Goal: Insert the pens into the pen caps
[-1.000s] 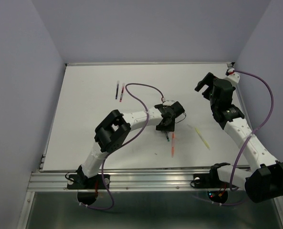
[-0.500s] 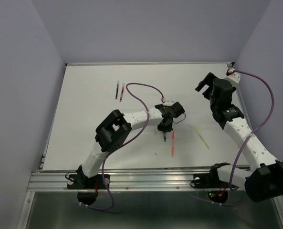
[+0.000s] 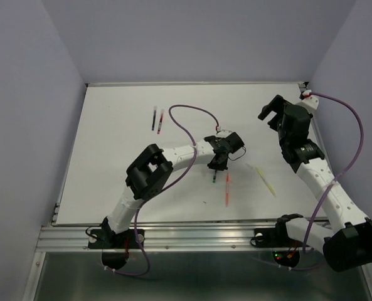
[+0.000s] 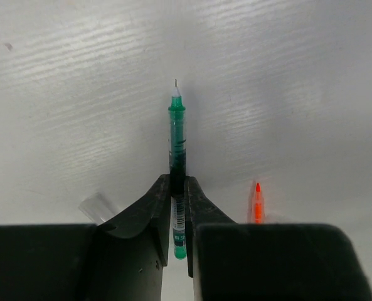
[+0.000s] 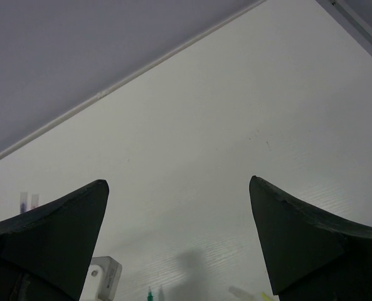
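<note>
Green pen (image 4: 177, 135) between left gripper (image 4: 178, 183) jaws, apparently clamped, tip forward.

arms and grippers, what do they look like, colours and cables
Both the left arm and right arm have white tubular links with chunky black joints. A purple cable loops along each. The left gripper and right gripper have black wedge-shaped fingers.

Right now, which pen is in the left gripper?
The green pen, pinched in the left gripper; the orange pen lies free beside it.
</note>
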Available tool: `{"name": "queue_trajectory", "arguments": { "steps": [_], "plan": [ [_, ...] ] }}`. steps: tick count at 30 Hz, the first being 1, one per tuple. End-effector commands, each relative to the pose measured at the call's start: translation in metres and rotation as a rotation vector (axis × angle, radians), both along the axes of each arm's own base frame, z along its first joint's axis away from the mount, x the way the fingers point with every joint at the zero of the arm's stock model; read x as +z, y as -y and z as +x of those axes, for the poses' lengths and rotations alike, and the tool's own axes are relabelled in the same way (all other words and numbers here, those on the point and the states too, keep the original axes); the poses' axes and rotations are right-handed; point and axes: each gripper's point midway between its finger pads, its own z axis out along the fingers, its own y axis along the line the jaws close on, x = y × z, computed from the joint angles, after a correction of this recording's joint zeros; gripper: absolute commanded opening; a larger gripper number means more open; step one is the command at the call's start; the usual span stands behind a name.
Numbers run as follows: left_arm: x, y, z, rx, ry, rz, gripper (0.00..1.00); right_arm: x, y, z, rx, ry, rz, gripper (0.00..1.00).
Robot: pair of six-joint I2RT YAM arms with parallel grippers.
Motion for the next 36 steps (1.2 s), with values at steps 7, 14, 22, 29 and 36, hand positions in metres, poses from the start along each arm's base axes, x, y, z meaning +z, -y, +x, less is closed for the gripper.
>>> {"name": "queue_trajectory", "arguments": {
  "steps": [7,14,22,29,36],
  "plan": [
    [0.174,-0.018,0.042,0.011,0.426,-0.236,0.0,0.04,-0.036,-0.02,0.237,0.111,0.054,1.0],
    [0.176,-0.124,0.043,0.261,0.451,-0.178,0.0,0.011,-0.097,-0.04,0.58,-0.017,0.121,1.0],
    [0.142,-0.229,0.012,0.469,0.415,-0.133,0.0,-0.08,-0.158,-0.066,0.729,-0.376,-0.198,1.0],
    [0.15,-0.253,-0.008,0.492,0.447,-0.222,0.0,-0.157,-0.208,-0.086,0.874,-0.599,-0.329,1.0],
    [0.162,-0.265,-0.01,0.487,0.48,-0.189,0.0,-0.197,-0.241,-0.089,0.951,-0.694,-0.444,0.95]
  ]
}}
